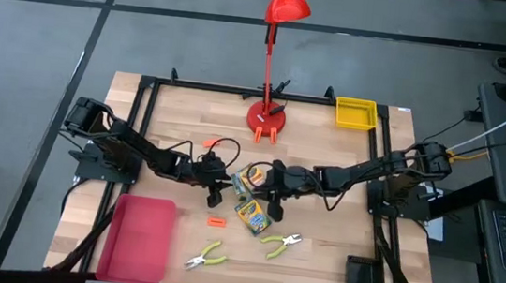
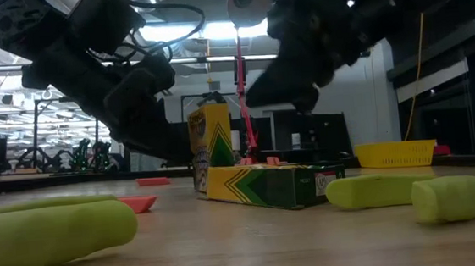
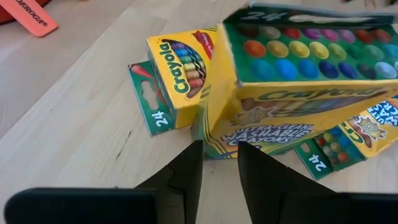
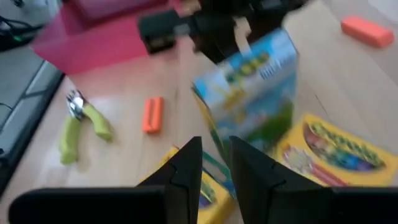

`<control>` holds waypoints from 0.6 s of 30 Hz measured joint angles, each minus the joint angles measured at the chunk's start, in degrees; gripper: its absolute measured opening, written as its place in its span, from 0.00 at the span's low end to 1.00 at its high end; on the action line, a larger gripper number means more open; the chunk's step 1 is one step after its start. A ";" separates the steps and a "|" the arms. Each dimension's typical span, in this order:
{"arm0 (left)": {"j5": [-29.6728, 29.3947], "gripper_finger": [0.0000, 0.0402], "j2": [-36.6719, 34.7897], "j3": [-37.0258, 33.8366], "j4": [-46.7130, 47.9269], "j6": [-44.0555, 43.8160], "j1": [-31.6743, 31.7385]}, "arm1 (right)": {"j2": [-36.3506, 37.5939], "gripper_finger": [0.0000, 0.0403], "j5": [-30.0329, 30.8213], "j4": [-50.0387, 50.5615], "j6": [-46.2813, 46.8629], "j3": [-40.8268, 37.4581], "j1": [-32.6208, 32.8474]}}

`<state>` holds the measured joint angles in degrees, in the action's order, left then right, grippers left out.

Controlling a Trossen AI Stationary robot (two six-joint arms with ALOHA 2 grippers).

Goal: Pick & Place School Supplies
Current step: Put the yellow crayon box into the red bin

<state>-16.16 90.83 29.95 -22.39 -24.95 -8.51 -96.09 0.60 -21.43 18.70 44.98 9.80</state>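
Observation:
A yellow-and-green crayon box point(image 1: 249, 176) stands on end mid-table, tall in the low view point(image 2: 211, 143). My left gripper point(image 1: 216, 192) is at its left side with a narrow finger gap point(image 3: 219, 152). My right gripper point(image 1: 274, 203) hovers just to its right, fingers slightly apart point(image 4: 216, 155), touching nothing I can see. Another crayon box point(image 1: 253, 214) lies flat nearer the near edge point(image 2: 267, 186). Two yellow-green pliers point(image 1: 206, 257) point(image 1: 282, 243) lie near the front. Orange pieces point(image 1: 216, 221) point(image 1: 212, 143) rest flat on the wood. My left gripper has the standing crayon box by a corner edge point(image 3: 206, 134), which sits between its two fingertips point(image 3: 198, 152). It comes in slanting from the table's left. The box is upright, and its lower end looks to be on the table point(image 2: 214, 190). How far back it reaches is hidden.
A flat red tray point(image 1: 139, 238) lies at the near left. The red lamp's base point(image 1: 267, 117) stands at the far middle, with a yellow bin point(image 1: 355, 113) to its right. A black frame point(image 1: 146, 81) rims the table. A dark block point(image 1: 361, 280) sits near right.

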 joint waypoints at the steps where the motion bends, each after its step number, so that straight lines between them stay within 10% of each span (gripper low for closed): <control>1: 0.00 0.24 0.00 0.00 0.00 0.00 0.00 | 0.00 0.21 -0.02 0.16 -0.02 0.84 0.24; 18: -0.45 0.24 -0.44 0.02 2.80 1.56 0.00 | -0.02 0.44 8.96 11.15 6.54 9.79 1.45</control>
<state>-16.61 90.39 29.98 -19.59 -23.39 -8.51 -96.12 9.56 -10.28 25.24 54.76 11.25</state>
